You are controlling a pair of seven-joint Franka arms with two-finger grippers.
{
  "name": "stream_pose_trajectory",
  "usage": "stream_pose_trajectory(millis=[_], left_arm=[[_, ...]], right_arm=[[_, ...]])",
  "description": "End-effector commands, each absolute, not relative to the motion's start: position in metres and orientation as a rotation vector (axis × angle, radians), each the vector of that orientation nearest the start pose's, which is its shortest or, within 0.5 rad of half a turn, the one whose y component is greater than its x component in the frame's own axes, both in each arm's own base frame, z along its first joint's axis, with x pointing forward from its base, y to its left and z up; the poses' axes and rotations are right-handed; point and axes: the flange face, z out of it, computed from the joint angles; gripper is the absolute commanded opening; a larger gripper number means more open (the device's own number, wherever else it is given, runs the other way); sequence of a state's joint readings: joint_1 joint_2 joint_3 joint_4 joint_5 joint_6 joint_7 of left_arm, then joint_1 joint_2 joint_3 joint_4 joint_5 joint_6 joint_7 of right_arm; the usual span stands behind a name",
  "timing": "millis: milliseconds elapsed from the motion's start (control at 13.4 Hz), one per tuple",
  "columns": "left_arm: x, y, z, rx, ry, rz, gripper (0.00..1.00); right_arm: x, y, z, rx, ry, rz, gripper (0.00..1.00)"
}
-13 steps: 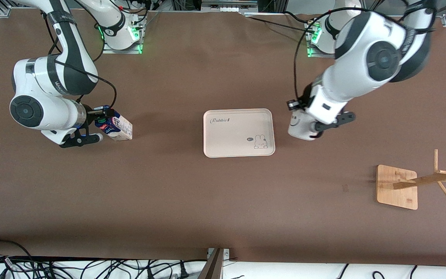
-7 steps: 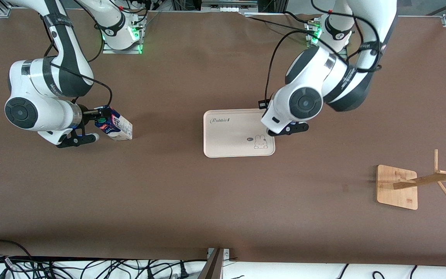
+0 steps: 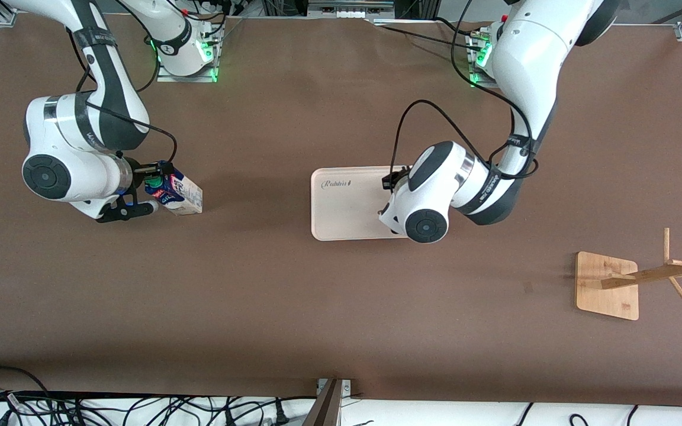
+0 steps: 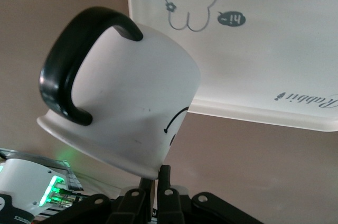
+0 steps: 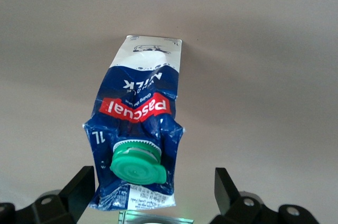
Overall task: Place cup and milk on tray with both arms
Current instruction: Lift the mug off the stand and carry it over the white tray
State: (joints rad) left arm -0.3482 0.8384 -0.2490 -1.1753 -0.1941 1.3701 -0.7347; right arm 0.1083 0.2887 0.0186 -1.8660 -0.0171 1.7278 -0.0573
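The cup (image 4: 127, 113), a white mug with a black handle and part of a smiley face, hangs tilted in my left gripper (image 4: 157, 174), which is shut on its rim. It is over the rabbit corner of the cream tray (image 4: 274, 55). In the front view the left arm covers the cup and that corner of the tray (image 3: 347, 207). The milk (image 3: 182, 196) stands upright on the table toward the right arm's end. My right gripper (image 3: 148, 190) is open around its top. In the right wrist view the milk (image 5: 138, 108), with its green cap, sits between the fingers of the right gripper (image 5: 153, 189).
A wooden stand base (image 3: 607, 285) with slanting pegs (image 3: 660, 273) sits toward the left arm's end, nearer the front camera than the tray. Cables (image 3: 140, 408) lie along the table's front edge.
My left arm has carried the cup from beside the tray to over the tray's rabbit corner. My right gripper has stayed around the milk, shifting only slightly.
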Motion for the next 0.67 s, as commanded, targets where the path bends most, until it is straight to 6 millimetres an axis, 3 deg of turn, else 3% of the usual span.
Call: stream_pose_trajectory(millis=[0, 298, 446, 595], left_arm=[[0.573, -0.379, 0.245, -2.859, -0.309, 1.275, 0.00], [0.560, -0.395, 0.210, -2.828, -0.314, 1.294, 0.00], [0.560, -0.394, 0.208, -2.826, -0.316, 1.292, 0.00], [0.560, -0.391, 0.203, -2.822, -0.299, 1.290, 0.99]], right_arm=[[0.563, 0.071, 0.337, -3.076, -0.332, 0.659, 1.00], [0.563, 0.072, 0.333, -3.071, -0.330, 0.670, 1.00], [0.563, 0.073, 0.332, -3.069, -0.331, 0.672, 0.90], [0.562, 0.078, 0.331, -3.064, -0.344, 0.669, 0.66]])
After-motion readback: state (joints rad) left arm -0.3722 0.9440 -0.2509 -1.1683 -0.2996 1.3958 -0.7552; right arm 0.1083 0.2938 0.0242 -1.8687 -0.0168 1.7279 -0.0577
